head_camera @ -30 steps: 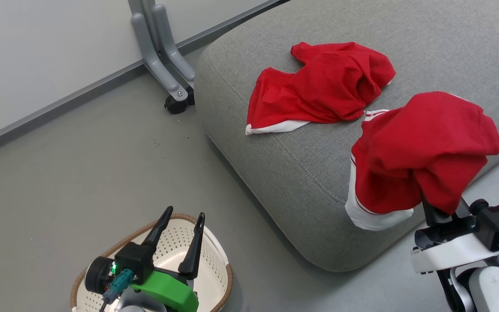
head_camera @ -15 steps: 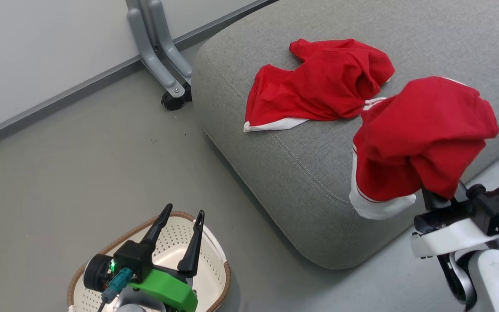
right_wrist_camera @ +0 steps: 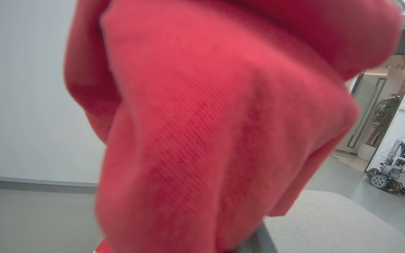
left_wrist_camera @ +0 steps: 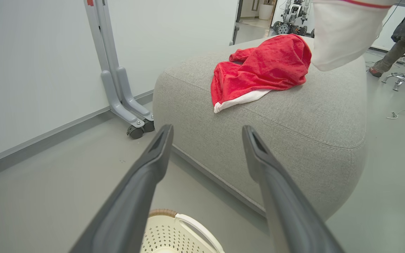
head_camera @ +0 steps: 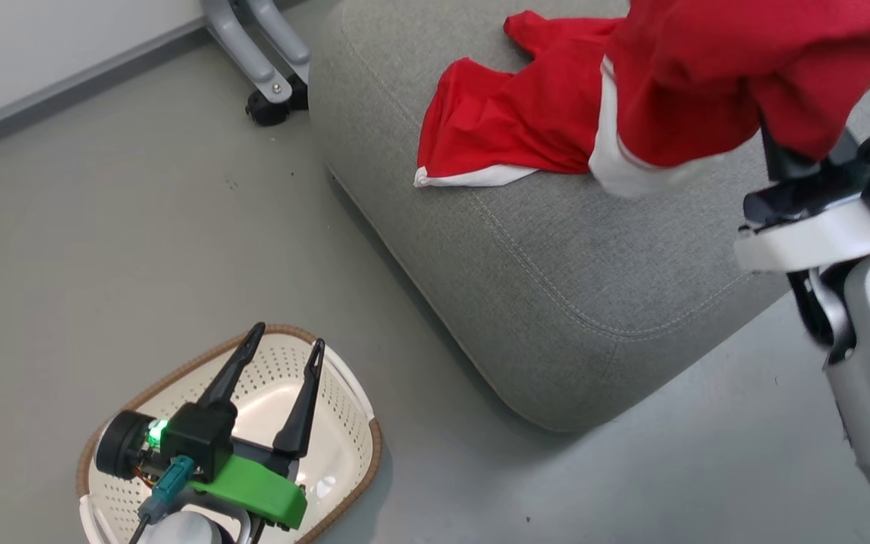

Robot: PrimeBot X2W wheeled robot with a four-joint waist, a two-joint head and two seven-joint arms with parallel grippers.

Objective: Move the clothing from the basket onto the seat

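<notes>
Closest to me, on the floor [head_camera: 140,227] short of the seat's [head_camera: 556,287] near corner, sits the basket [head_camera: 178,370]. My left gripper [head_camera: 290,334] is on that same side of the seat, its 2 fingers spread wide with nothing between them. In its wrist view they point toward the seat's front face.

Over the seat's right-hand part, my right gripper [head_camera: 778,155] is lifted clear of the cushion. Its fingers are buried in the hanging garment [head_camera: 707,68], so I cannot see the tips. They are pinched nearly together on the fabric, and the cloth drapes down around them. Its white trim dangles above the seat (the wrist camera on that arm gets mostly blurred red cloth).

Farther back on the seat's top, toward its left edge, the lying garment [head_camera: 510,121] rests crumpled, its white hem turned toward the seat's near side. From the head view the hanging garment overlaps it, and I cannot tell whether they touch.

Beyond the seat's far-left corner, a grey wheeled stand [head_camera: 261,68] stands just beside the cushion.
</notes>
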